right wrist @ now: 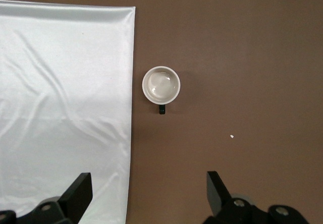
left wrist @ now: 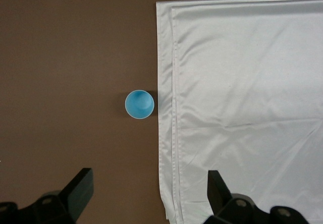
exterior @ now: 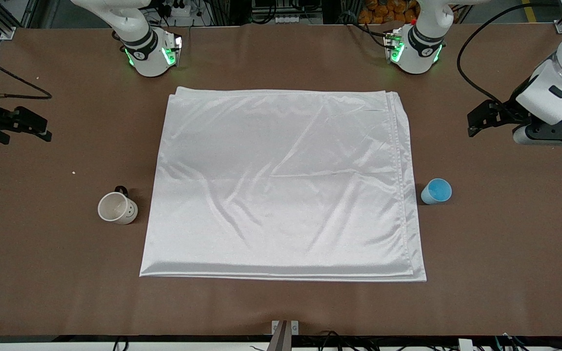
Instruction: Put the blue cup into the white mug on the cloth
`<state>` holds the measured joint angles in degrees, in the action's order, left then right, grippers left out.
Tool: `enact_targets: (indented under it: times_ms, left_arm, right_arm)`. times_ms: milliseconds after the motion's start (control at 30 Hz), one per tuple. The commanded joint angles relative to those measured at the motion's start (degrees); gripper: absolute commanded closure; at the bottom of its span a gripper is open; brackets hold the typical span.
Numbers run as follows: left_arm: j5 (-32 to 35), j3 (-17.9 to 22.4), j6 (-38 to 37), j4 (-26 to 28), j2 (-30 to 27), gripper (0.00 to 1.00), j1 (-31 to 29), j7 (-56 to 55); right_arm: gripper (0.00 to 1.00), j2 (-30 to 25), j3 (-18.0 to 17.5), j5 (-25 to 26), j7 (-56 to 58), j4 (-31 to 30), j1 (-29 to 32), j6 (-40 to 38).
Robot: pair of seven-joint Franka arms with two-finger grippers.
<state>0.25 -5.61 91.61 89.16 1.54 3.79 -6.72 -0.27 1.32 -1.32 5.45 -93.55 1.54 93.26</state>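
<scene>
The white cloth [exterior: 281,185] lies flat in the middle of the table. The blue cup [exterior: 436,191] stands upright on the bare table beside the cloth's edge toward the left arm's end. The white mug [exterior: 116,208] stands upright on the bare table beside the cloth's edge toward the right arm's end. My left gripper [exterior: 478,122] is open and empty, high over the table. In the left wrist view my left gripper [left wrist: 150,183] looks down on the cup [left wrist: 139,104] and the cloth [left wrist: 242,108]. My right gripper [exterior: 37,127] is open and empty; in the right wrist view my right gripper [right wrist: 149,186] looks down on the mug [right wrist: 161,85] and the cloth [right wrist: 65,108].
The arm bases [exterior: 151,53] [exterior: 415,48] stand at the table's edge farthest from the front camera. A small white crumb [exterior: 73,172] lies on the brown table near the mug. A black cable [exterior: 12,83] trails at the right arm's end.
</scene>
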Motion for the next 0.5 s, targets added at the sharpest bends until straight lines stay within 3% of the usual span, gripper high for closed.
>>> enact_targets:
  times_ms: [0,467]
  left_arm:
    - [-1.13,0.86,-0.47,0.31,-0.84,0.00,0.60,1.27]
    - [-0.51,0.60,-0.47,0.13,-0.84,0.00,0.60,1.45]
  right_arm:
    - [0.00,-0.17,-0.44,-1.06,0.35,0.12,0.66,-0.27]
    - [0.00,-0.09,-0.44,-3.34,0.43,0.12,0.66,-0.80]
